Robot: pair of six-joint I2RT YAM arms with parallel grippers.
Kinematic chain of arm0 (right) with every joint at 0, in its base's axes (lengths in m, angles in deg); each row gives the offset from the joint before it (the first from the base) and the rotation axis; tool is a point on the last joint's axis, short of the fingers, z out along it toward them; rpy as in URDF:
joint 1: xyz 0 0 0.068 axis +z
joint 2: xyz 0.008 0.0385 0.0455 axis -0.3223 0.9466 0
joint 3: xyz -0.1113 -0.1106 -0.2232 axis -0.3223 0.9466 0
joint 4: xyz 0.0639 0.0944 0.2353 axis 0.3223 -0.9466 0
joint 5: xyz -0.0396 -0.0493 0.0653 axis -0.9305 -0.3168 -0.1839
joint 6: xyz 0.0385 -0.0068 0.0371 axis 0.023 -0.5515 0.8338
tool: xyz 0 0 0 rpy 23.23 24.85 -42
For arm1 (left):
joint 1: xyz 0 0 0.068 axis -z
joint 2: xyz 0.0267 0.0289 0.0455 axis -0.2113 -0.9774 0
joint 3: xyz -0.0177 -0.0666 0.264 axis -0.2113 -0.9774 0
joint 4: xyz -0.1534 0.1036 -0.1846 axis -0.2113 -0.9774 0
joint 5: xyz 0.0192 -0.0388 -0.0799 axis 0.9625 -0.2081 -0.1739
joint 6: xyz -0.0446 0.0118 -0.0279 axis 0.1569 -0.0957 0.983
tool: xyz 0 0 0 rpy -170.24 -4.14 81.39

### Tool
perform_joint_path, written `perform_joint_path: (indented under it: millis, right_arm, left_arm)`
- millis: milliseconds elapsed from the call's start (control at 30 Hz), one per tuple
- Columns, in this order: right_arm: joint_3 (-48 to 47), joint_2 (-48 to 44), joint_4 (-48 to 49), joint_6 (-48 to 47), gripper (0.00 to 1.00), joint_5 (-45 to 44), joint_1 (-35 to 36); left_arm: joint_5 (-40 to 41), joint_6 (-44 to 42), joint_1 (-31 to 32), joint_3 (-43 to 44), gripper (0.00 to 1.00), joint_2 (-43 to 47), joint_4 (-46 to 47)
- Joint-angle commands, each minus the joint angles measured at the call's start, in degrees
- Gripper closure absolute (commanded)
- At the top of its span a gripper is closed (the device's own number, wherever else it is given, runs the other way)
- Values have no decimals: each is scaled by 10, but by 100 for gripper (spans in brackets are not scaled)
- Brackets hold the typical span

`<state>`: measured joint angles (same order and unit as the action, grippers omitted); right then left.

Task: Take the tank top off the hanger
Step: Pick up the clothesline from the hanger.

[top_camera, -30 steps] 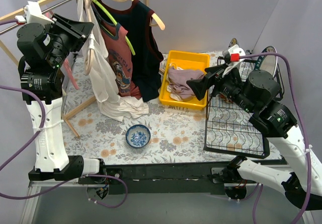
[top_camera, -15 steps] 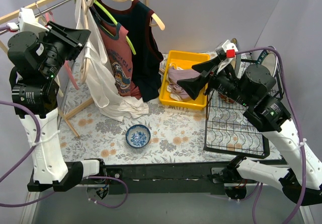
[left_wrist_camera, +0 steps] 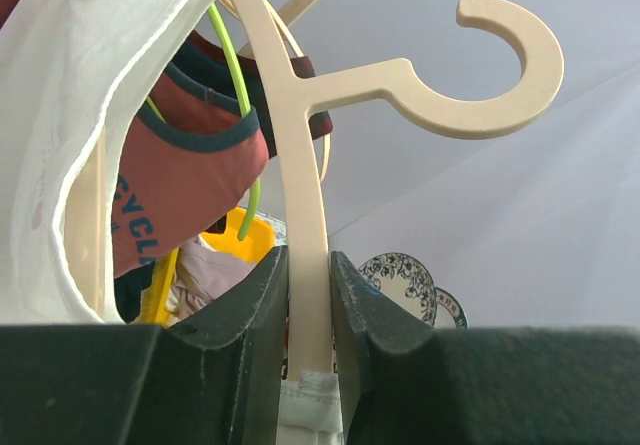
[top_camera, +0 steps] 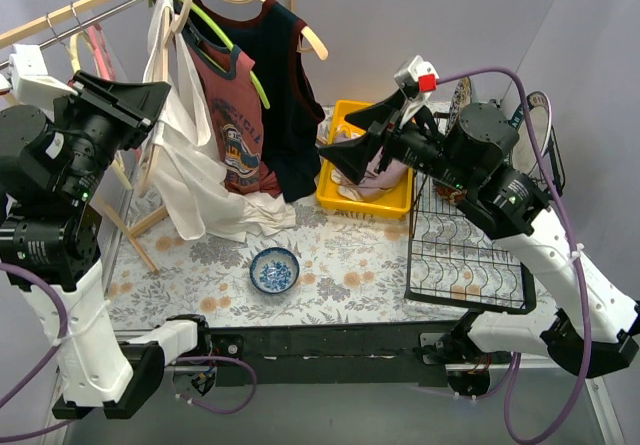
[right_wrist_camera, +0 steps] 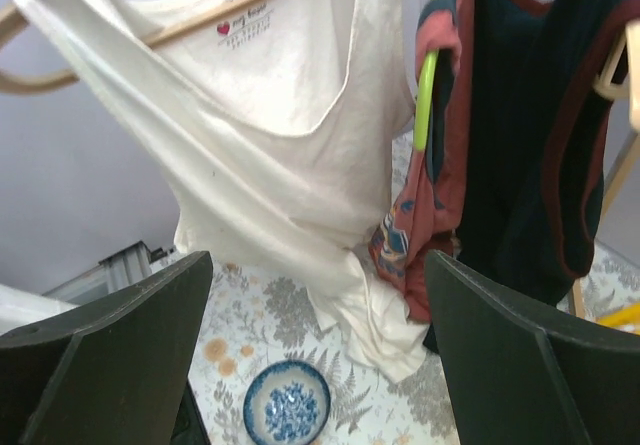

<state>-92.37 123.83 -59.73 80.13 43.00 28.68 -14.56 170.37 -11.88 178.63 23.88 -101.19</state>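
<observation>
Gripped the cream wooden hanger in the clenched left claw, with the white tank top draped on it, not yet off. Faced it with the right claw spread wide, empty. Probably needed next: pinching the fabric and drawing it off.

White tank top, cream hanger

Floral table; bowl; yellow bin; rack
</observation>
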Motion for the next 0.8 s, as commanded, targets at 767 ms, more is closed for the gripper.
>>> perform_joint_path:
  millis: [767]
  right_arm:
    - [-186,221,220,-4,5,-177,148]
  left_arm:
    - [-81,6,3,62,100,93,-39]
